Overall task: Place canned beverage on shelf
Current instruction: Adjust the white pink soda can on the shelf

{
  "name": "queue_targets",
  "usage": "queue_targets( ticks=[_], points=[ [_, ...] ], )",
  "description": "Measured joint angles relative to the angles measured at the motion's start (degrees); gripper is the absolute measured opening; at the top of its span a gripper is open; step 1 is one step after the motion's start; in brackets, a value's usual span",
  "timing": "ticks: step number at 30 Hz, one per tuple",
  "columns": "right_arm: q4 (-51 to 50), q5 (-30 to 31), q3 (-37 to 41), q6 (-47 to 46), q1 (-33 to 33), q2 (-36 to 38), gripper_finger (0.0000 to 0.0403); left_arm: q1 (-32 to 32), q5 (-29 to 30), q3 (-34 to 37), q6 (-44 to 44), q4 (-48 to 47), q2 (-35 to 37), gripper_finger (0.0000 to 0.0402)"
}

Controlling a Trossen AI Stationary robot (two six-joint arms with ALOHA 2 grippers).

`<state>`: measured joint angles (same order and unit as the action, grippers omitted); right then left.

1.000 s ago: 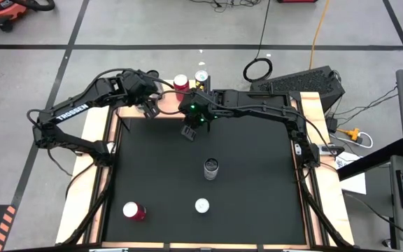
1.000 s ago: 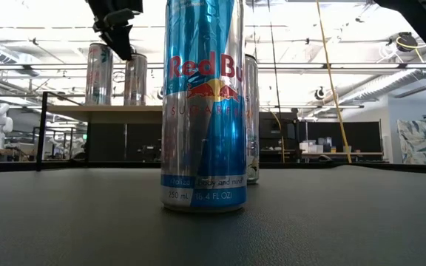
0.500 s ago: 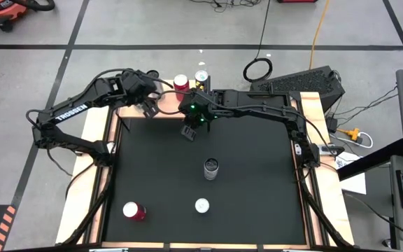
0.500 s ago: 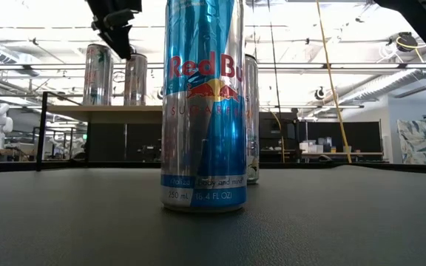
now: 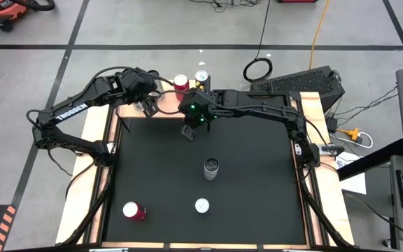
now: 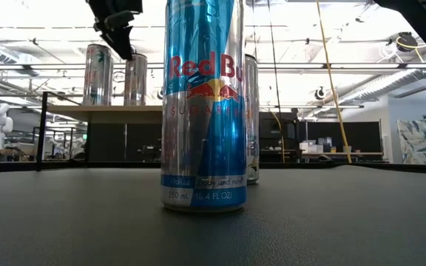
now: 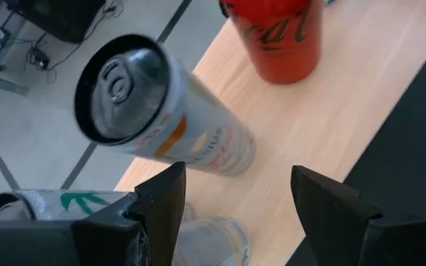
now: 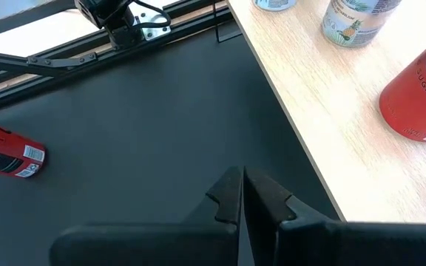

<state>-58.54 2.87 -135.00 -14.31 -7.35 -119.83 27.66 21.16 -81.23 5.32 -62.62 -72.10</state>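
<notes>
Left gripper [image 5: 147, 106] hangs with fingers spread apart and empty over the wooden shelf [image 5: 166, 106] at the table's 12 o'clock edge; through its wrist camera a pale can [image 7: 165, 111] stands on the wood just past the fingertips, a red can [image 7: 276, 37] beyond it. Right gripper [image 5: 189, 131], pinched together on nothing, hovers over the black mat [image 5: 250, 189] just at the shelf's 6 o'clock side. Smaller things: a silver can [image 5: 210, 168] upright mid-mat, a white-topped can [image 5: 201, 206] at 6 o'clock, another red can [image 5: 133, 211] at 7 o'clock.
</notes>
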Motion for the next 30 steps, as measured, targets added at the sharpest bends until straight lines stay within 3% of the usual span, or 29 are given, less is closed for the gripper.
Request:
queue_targets(
  ticks=[22,30],
  points=[
    [0.0,0.0,0.0,0.0,0.0,0.0,0.0,1.2,0.3,0.0,-1.6,-4.4,-0.1,0.024],
    [0.0,0.0,0.0,-0.1,0.0,0.0,0.0,1.3,3.0,0.0,-1.6,-7.1,-0.1,0.024]
  ],
)
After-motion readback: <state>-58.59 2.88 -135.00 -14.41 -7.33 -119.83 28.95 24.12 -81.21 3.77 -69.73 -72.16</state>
